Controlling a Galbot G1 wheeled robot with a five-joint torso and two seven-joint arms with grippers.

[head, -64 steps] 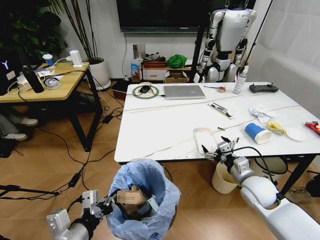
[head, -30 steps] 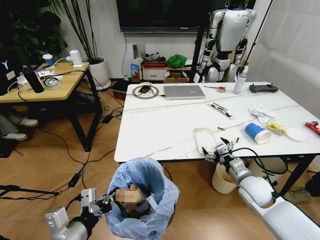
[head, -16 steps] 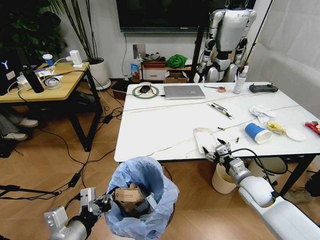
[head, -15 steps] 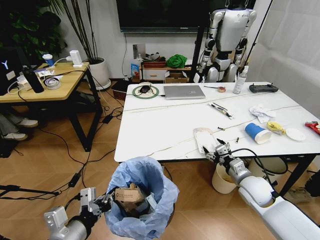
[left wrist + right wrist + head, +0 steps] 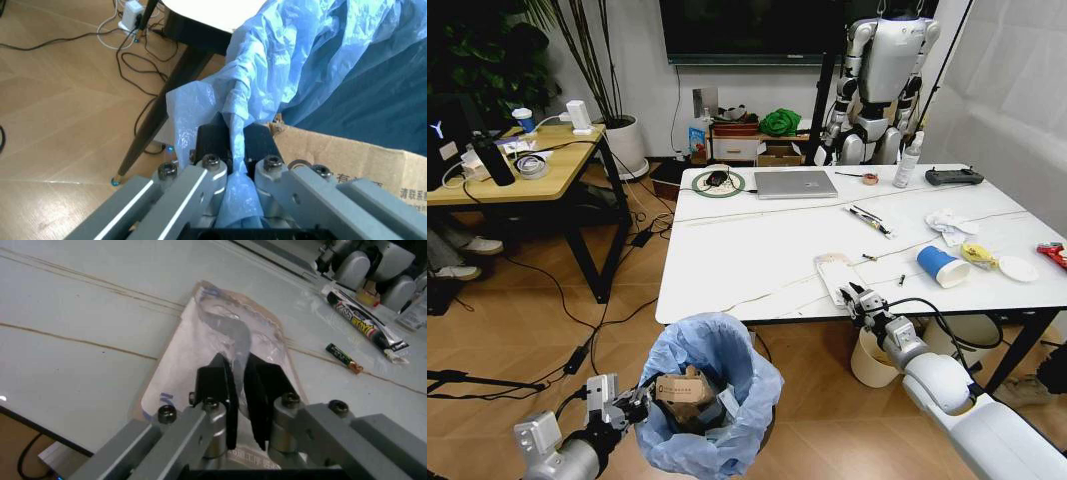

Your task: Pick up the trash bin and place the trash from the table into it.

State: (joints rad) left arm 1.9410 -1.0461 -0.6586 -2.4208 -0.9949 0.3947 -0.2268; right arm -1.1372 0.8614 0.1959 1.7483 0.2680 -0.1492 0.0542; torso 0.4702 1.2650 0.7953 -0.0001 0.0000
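The trash bin [image 5: 712,395], dark with a crinkled light-blue bag [image 5: 300,65], hangs low before the table [image 5: 757,250]. My left gripper [image 5: 632,408] [image 5: 237,172] is shut on its left rim and bag. A brown cardboard box [image 5: 682,385] [image 5: 340,155] lies inside. At the table's front edge my right gripper [image 5: 852,297] [image 5: 238,397] is shut on the near end of the white plastic packet [image 5: 835,272] [image 5: 220,340]. Farther right lie a blue paper cup [image 5: 943,265], a crumpled tissue [image 5: 949,224], a white lid [image 5: 1017,268] and a red can [image 5: 1054,252].
A laptop [image 5: 795,183], a tube [image 5: 867,220] [image 5: 360,315], a spray bottle [image 5: 908,160] and a controller [image 5: 954,177] sit on the table's far half. A cream bucket [image 5: 872,358] stands under the table. A light-wood desk [image 5: 507,165] stands at left, a humanoid robot [image 5: 882,80] behind.
My right gripper has lowered to the table's front edge and shut its open fingers on the packet. The left gripper still holds the bin, which has risen slightly.
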